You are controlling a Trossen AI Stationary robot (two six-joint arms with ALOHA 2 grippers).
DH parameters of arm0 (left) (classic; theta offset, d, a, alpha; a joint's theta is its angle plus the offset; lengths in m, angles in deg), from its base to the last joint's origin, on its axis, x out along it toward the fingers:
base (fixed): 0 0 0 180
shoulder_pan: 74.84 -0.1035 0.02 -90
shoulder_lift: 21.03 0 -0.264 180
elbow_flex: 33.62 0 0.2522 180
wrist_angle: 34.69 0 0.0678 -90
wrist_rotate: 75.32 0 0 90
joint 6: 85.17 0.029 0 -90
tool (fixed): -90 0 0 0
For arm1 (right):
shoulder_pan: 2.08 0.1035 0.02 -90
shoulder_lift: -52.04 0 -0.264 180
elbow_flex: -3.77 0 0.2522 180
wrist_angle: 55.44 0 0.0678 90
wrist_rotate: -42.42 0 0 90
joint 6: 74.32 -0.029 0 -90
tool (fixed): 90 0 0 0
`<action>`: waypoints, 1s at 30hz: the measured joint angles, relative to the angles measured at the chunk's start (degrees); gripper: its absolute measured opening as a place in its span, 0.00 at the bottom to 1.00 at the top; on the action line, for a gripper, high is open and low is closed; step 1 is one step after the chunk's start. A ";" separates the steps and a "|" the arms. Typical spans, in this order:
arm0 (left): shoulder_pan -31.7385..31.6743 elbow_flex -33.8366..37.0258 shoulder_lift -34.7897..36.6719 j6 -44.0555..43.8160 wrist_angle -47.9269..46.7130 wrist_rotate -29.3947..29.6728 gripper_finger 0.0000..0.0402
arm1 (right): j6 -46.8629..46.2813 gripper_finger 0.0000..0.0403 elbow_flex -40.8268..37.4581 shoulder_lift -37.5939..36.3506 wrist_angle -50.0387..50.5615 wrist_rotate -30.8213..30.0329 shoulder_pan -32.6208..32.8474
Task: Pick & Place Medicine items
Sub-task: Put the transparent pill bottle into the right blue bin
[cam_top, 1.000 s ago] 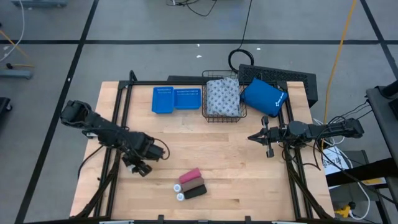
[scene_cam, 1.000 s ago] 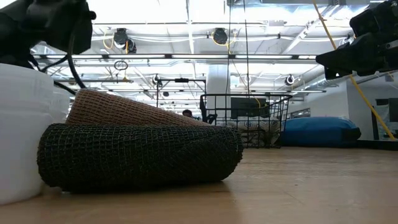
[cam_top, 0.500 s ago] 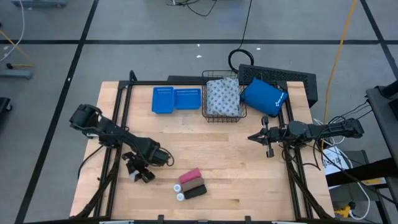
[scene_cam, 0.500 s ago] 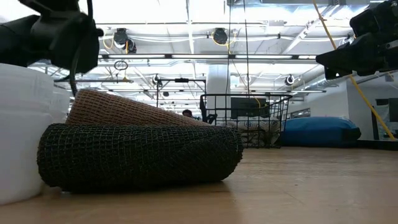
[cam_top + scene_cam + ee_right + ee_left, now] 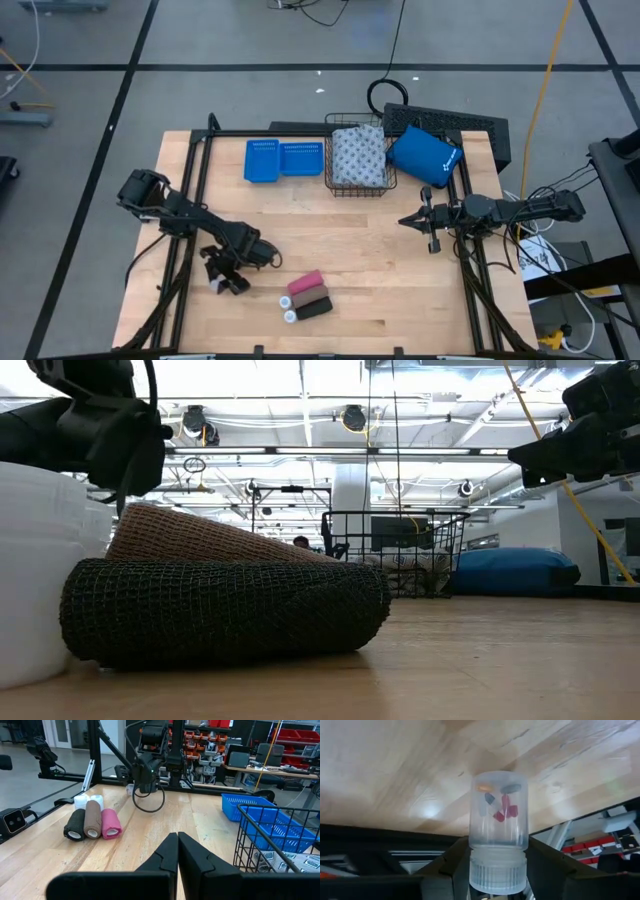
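Note:
My left gripper (image 5: 222, 280) hangs over the table's near left part, shut on a small clear pill bottle (image 5: 497, 815) with coloured pills inside. To its right, a pink roll (image 5: 305, 283), a brown roll (image 5: 92, 820) and a black mesh roll (image 5: 316, 309) lie side by side on the table. Two small white bottles (image 5: 287, 308) stand beside them. A grey-white patterned pack (image 5: 358, 158) lies in the wire basket (image 5: 330, 188) at the far edge. My right gripper (image 5: 405, 222) waits shut at the right side, touching nothing. My left gripper pinches the bottle's white ribbed cap (image 5: 497, 870) between its two fingers, one on each side. The fingers slant downward. The bottle's clear body sticks out ahead of them, base foremost, over the wood.
Two blue perforated trays (image 5: 283, 160) lie at the far left of the basket, and a bright blue pouch (image 5: 425, 155) at its right. Black frame rails (image 5: 190, 190) run along the table's left and right sides. Bare wood lies in the middle between the arms.
My left gripper has sunk toward the table and shifted a little toward the near edge, rolling its wrist, with the bottle still held. The rolls and the two standing bottles have stayed put.

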 joint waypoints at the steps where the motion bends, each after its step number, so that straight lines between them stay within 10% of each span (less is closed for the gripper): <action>1: -0.09 0.00 0.00 0.28 0.94 0.01 0.42 | 0.02 0.00 0.00 0.00 0.00 0.00 0.00; 30: -7.03 -0.81 1.98 10.36 4.09 11.42 0.57 | 0.01 0.00 0.01 -0.02 -0.01 0.00 0.00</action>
